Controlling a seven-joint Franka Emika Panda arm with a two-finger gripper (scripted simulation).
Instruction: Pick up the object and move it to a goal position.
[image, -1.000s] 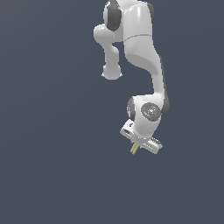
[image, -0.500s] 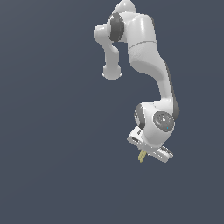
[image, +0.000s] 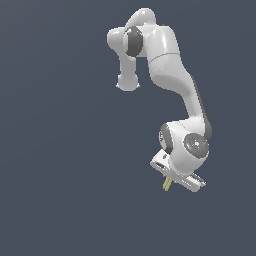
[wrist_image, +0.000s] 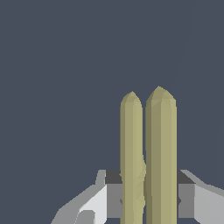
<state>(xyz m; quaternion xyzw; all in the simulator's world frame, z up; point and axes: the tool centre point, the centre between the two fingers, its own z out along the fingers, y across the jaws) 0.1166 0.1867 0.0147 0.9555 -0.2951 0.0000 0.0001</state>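
A tiny, slender yellow-tan two-pronged object (image: 166, 184) is seen clenched in the white robot gripper (image: 169, 181), jutting from it toward seven o'clock in the exterior view, so the carrying step is judged under way, and next a steady move to the unseen goal is called for

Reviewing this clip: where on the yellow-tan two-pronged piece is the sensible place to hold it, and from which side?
Probably the base end of the yellow-tan piece, where the gripper has it now. Its two slender parallel prongs sit side by side, so fingers closing across their width from either flank clamp both, leaving the pointed tips free.
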